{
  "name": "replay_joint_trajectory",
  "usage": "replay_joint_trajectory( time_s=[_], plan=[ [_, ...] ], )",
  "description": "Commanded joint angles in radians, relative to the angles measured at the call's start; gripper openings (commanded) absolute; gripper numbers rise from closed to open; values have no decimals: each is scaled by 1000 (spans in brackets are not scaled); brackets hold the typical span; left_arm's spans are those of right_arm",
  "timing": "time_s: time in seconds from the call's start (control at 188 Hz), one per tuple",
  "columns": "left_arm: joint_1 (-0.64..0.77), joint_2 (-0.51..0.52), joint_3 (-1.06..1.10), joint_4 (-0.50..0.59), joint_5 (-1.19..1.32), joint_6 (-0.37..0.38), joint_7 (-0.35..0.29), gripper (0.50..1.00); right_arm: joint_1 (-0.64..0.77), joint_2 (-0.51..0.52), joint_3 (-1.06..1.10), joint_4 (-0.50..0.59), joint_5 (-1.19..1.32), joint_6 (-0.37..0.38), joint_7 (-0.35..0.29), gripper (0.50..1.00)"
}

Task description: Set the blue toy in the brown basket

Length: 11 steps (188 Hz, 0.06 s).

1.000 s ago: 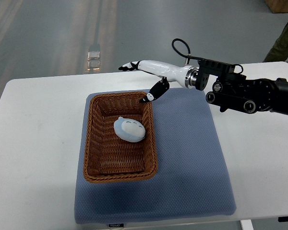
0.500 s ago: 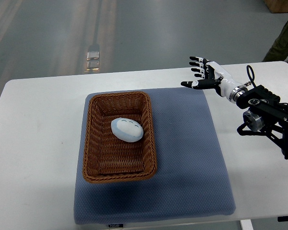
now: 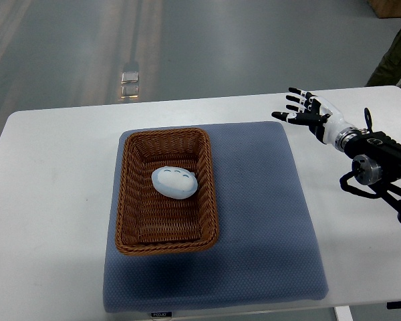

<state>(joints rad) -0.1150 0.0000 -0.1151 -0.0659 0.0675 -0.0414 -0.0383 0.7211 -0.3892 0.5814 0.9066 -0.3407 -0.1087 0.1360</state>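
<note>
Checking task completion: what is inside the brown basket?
The blue toy lies inside the basket, toward its far half. The weave beneath the toy is hidden. The right hand is away, empty.

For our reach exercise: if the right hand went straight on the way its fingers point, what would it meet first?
Probably nothing: the right hand, open, points left and away over bare table, beyond the basket. Depth is unclear.

Basket's wide open from above, nothing hanging over the brown basket, only the blue toy sitting in its upper middle. Its raised wicker walls block any sideways approach. The blue mat right of it is bare (right hand hovers well off, fingers spread).
</note>
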Motion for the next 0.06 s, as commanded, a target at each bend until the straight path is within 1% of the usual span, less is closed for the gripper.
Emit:
replay_joint_trajectory(
  time_s=[0.0,0.053],
  plan=[
    [0,0,0,-2,0,0,0,1000,-3,6,20,-8,0,3,0,913],
    [0,0,0,-2,0,0,0,1000,-5,4,20,-8,0,4,2,913]
  ],
)
